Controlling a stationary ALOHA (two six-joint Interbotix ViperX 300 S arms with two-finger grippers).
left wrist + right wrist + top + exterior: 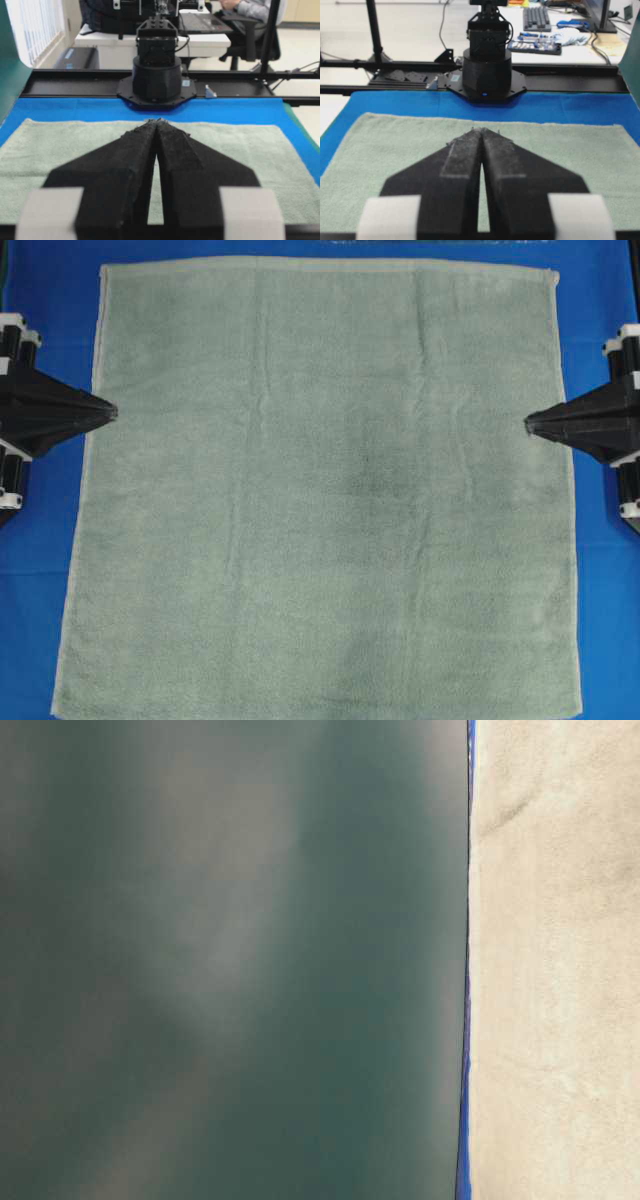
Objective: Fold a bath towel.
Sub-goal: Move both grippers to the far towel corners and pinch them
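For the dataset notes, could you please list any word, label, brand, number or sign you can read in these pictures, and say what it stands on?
No text can be read in any view.
The bath towel and the blue sheet bear no print.
Small stickers on the facing arm bases: too small to read.
Keyboard on the far desk: too blurred to read.

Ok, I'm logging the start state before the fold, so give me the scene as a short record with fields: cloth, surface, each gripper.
cloth: large pale sage-green terry bath towel, spread flat, unfolded, light wrinkles
surface: smooth bright blue sheet under the towel, showing past its top, left and right edges
left gripper: shut, holding nothing, tip at the towel's left edge
right gripper: shut, holding nothing, tip at the towel's right edge
fold: not yet begun
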